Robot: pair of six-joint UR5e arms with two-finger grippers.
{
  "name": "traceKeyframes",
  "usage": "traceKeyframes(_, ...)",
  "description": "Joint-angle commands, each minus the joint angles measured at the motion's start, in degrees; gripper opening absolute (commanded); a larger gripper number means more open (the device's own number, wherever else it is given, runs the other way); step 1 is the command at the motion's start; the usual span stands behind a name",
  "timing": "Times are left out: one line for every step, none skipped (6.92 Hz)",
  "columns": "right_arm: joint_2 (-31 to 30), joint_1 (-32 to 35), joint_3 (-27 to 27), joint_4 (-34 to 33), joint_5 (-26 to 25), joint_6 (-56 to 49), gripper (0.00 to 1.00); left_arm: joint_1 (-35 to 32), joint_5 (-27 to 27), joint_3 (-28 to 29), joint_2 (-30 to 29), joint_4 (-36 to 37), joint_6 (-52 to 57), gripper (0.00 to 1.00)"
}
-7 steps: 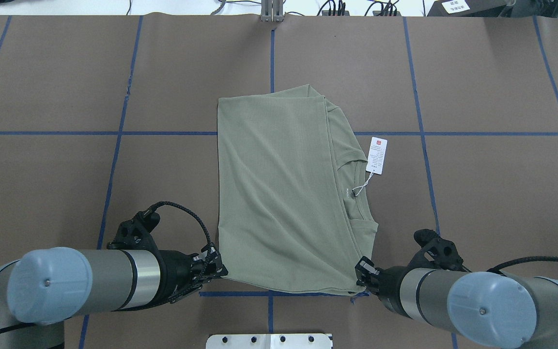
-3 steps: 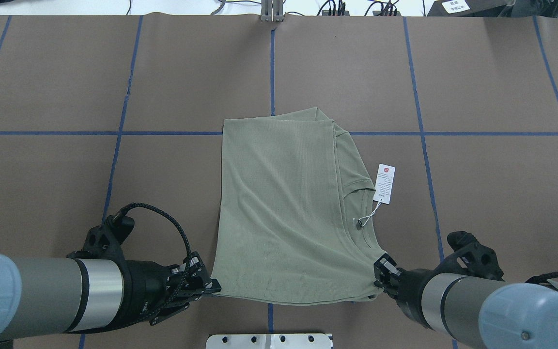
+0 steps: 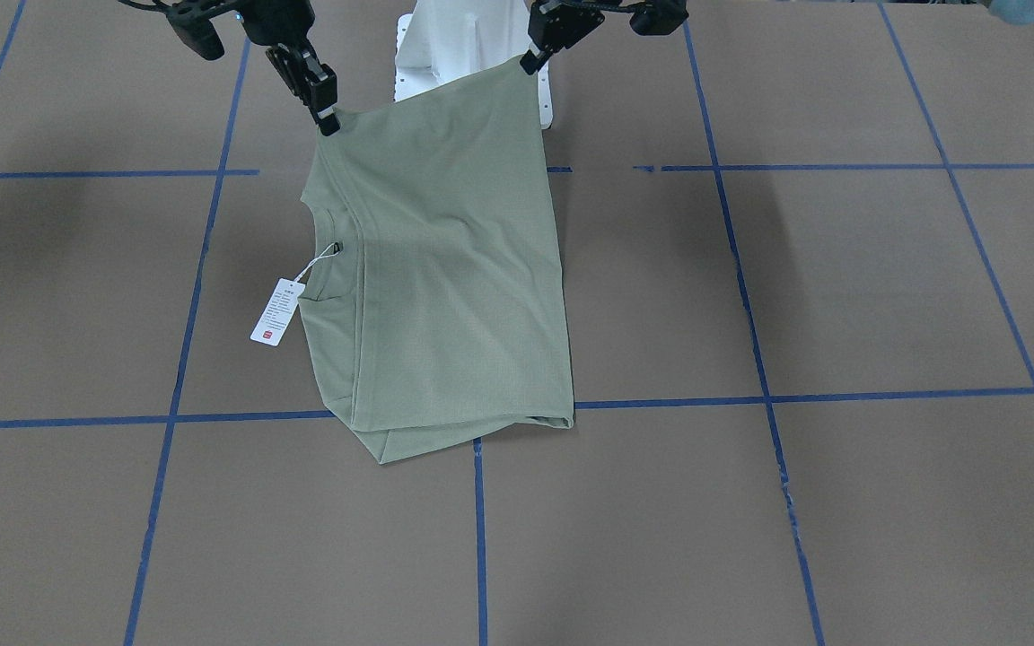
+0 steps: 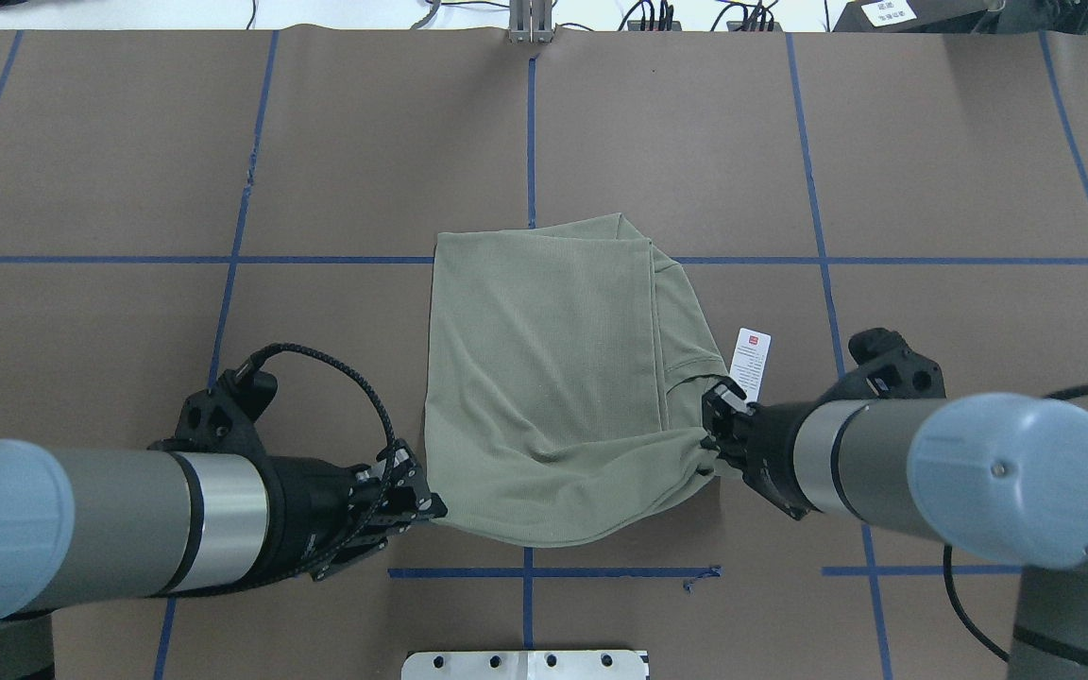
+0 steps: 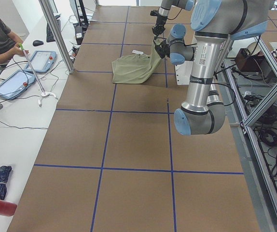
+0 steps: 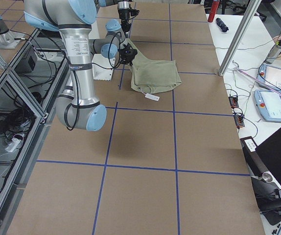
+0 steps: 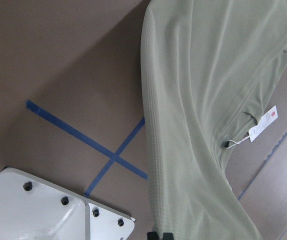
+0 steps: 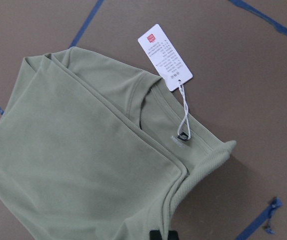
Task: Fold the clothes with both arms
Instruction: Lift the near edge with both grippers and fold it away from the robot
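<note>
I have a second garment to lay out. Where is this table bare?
The brown table is bare across its far row, beyond the blue tape line behind the sage-green knit shirt, and in the outer squares past the white hang tag. Crowded: the near centre, where the left gripper and right gripper hold the shirt's corners.

The table (image 4: 960, 142) has a brown surface divided by blue tape lines (image 4: 531, 123). A white side desk (image 5: 13, 145) carries two tablets (image 5: 10, 84).
</note>
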Motion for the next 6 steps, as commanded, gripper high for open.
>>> traceKeyframes(6.92, 8.48, -9.8, 0.47, 4.47, -9.71, 0.0, -8.02, -0.21, 7.18, -5.04, 1.55, 7.23, 0.0)
traceKeyframes(9.91, 10.6, -15.33, 0.82, 4.82, -11.23, 0.0, -11.63, -0.21, 13.05, -7.85, 1.21, 10.22, 0.0)
traceKeyframes(11.68, 12.45, -19.47, 1.17, 5.78, -14.46, 0.0, -14.36, -0.12, 18.94, -10.48, 0.59, 13.29, 0.0)
traceKeyframes(14.39, 14.03, -25.17, 2.48, 5.79, -16.93, 0.0, -16.83, -0.04, 24.65, -12.69, -1.68, 16.02, 0.0)
traceKeyframes(16.86, 15.53, -32.01, 6.06, 7.27, -17.57, 0.0, -18.42, 0.05, 31.23, -13.14, -7.62, 16.48, 0.0)
traceKeyframes(17.93, 17.02, -38.0, 12.88, 9.37, -19.14, 0.0, -20.44, 0.05, 38.78, -15.32, -13.68, 18.05, 0.0)
